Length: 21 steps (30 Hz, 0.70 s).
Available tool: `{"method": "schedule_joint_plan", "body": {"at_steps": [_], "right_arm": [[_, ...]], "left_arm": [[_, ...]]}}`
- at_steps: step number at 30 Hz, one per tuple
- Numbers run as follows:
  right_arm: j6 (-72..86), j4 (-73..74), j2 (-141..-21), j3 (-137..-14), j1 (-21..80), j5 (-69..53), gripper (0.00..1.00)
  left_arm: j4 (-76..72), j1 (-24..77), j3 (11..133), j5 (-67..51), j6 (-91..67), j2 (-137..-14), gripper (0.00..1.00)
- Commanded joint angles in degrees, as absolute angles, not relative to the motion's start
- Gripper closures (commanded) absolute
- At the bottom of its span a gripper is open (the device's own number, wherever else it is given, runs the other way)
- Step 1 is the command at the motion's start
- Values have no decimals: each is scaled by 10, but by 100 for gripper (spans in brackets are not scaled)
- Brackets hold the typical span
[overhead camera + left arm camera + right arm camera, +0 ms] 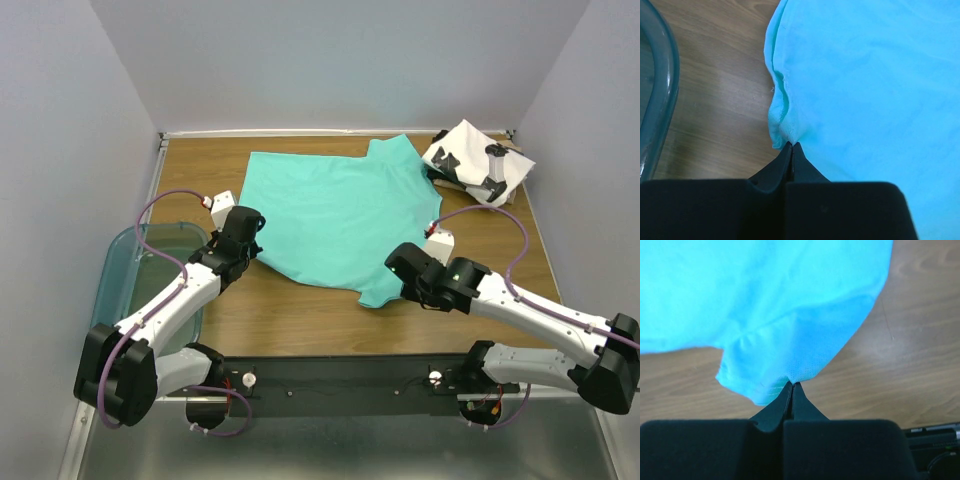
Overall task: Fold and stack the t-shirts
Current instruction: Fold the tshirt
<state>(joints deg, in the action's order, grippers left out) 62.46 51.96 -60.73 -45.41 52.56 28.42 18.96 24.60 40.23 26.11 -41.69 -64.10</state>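
Observation:
The teal t-shirt (pixel 335 215) lies spread on the wooden table. My left gripper (pixel 250 235) is shut on its near left edge, and the pinched cloth (pixel 785 132) puckers at the tips in the left wrist view. My right gripper (pixel 398 272) is shut on the shirt's near right corner (pixel 790 375), which is lifted a little off the table. The folded white t-shirt with black print (pixel 470 160) lies at the far right corner, apart from both grippers.
A translucent teal plastic bin (pixel 130 275) stands at the table's left edge, its rim in the left wrist view (pixel 660 95). Walls close in on three sides.

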Motion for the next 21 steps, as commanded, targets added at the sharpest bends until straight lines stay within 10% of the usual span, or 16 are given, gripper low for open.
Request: {"method": "schedule_joint_plan", "body": {"at_steps": [1,21], "right_arm": [[587,525,-656,-515,529,396,100],[347,351,-851,-688,360,357,100]], "left_arm": [[179,239,429,275,-404,-665,100],[116,163,494,199,-338,-772,100]]}}
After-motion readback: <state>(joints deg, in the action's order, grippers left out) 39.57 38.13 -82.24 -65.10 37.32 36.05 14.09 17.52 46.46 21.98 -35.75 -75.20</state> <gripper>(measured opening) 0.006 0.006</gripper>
